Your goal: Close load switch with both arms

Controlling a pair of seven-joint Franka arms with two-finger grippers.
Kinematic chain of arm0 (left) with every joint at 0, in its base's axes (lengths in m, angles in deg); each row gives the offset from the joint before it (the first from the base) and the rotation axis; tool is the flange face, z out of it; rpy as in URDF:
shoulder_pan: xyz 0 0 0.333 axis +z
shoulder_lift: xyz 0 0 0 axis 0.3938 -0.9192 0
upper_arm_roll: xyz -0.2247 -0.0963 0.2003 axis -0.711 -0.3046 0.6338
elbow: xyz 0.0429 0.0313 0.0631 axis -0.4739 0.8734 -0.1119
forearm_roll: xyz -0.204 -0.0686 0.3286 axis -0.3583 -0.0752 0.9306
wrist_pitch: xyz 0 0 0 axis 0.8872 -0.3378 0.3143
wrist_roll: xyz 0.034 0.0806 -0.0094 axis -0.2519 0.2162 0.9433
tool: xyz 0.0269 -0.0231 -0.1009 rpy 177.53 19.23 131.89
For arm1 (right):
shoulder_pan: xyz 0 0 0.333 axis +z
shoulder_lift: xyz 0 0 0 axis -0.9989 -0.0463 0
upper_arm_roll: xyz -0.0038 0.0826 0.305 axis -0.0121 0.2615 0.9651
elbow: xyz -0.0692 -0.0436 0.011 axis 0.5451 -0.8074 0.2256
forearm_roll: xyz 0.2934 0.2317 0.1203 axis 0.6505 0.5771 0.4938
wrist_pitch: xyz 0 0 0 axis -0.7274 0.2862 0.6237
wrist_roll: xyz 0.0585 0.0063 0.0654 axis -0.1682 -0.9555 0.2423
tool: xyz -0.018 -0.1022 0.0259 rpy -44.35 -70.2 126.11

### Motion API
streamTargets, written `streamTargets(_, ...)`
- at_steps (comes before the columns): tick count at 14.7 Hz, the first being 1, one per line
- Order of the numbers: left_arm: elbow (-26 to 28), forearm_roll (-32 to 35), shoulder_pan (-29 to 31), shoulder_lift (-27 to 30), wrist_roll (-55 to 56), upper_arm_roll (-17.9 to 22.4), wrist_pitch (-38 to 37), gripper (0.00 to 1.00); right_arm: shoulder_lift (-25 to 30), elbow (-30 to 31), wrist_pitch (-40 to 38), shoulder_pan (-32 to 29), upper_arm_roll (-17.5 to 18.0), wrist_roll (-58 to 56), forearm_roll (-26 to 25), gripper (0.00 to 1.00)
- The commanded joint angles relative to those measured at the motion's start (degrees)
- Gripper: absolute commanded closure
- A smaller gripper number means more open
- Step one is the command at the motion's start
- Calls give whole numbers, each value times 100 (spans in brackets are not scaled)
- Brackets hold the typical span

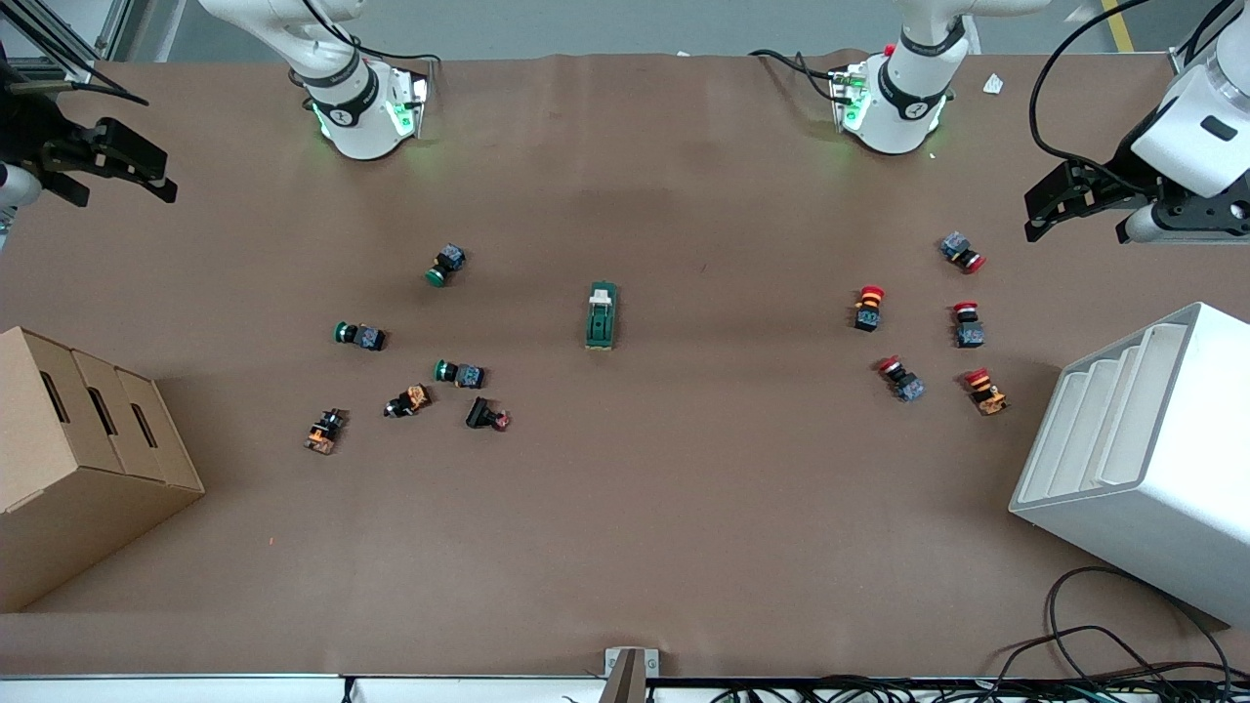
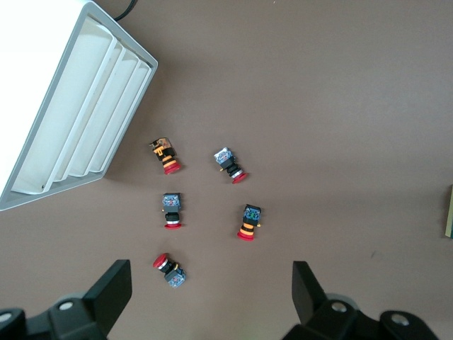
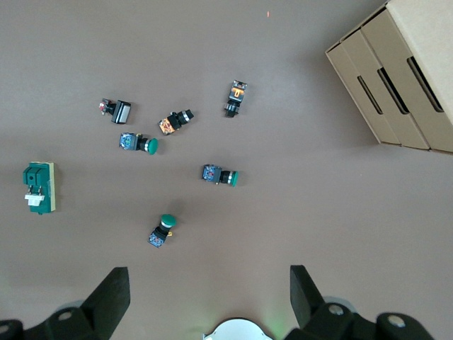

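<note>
Up high, our left pincer (image 1: 1050, 210) hangs released over the counter's (image 1: 684, 508) left-arm end, above the red buttons (image 1: 962, 252); its fingers (image 2: 106, 297) stand wide apart in the wrist view. Our right pincer (image 1: 132, 161) hovers spread open too, over the right-arm end, and both arms wait. Between them we see the switch (image 1: 602, 315) lying mid-counter, untouched, cream lever showing (image 3: 39, 188). Green buttons (image 1: 446, 265) scatter toward the right arm's end near the cardboard boxes (image 1: 68, 459); a white rack (image 1: 1143, 439) sits beside the red ones.
</note>
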State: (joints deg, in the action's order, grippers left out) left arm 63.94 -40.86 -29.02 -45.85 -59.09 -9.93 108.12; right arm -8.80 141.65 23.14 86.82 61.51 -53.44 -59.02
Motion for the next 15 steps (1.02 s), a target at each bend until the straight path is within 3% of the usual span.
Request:
streamTargets(1,-158,29,29,-60,-35,-6,-131,0,110,59,-30,26,47,80,-166,0)
streamTargets(5,-350,38,-120,-296,53,-93,-131,0,110,59,-30,18,39,132,-167,0)
streamTargets(8,-307,-50,-269,-543,770,-593,271,0,66,-186,-30,18,39,97,-175,0)
streamTargets(12,-263,29,-305,-1026,2335,-1594,834,0,-92,-214,-13,-61,-5,89,-131,0)
streamTargets(15,175,47,-418,-1202,3521,-2201,1764,0,-416,-231,92,-26,3,62,-210,0)
